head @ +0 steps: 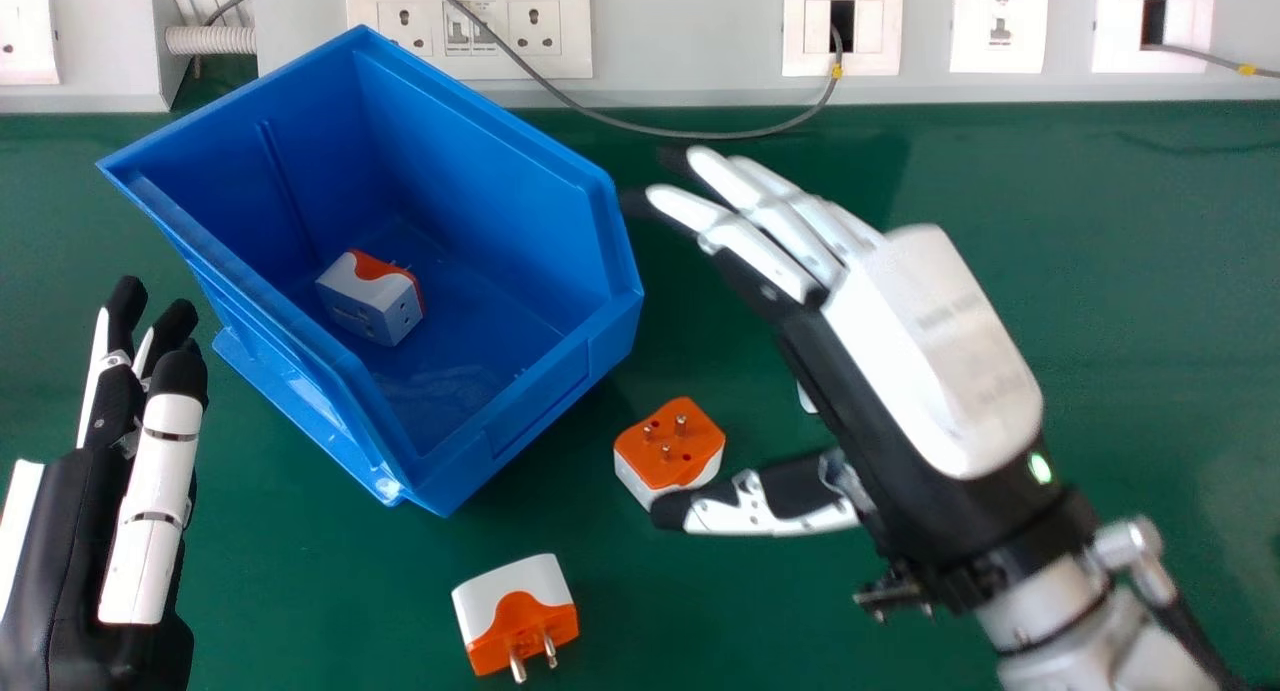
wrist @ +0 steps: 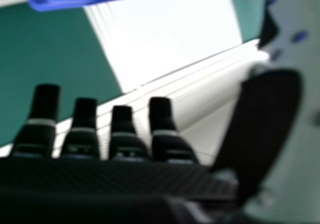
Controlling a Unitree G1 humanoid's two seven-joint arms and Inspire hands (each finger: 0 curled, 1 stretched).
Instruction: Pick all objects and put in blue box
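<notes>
The robot's right hand (head: 930,351) is black and white, with a little round green light (head: 1040,468) and a silver arm (head: 1060,616). Its left hand (head: 75,541) has black fingertips (head: 180,376).

We see bright light on the green desk (head: 1120,301), soft shadow beside the blue box (head: 545,403), glints along its lip, and a washed-out white surface (wrist: 165,39).

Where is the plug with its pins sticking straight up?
In the head view, the plug is on the green table near the middle, just right of the blue box, by the thumb of the right robot hand.
</notes>
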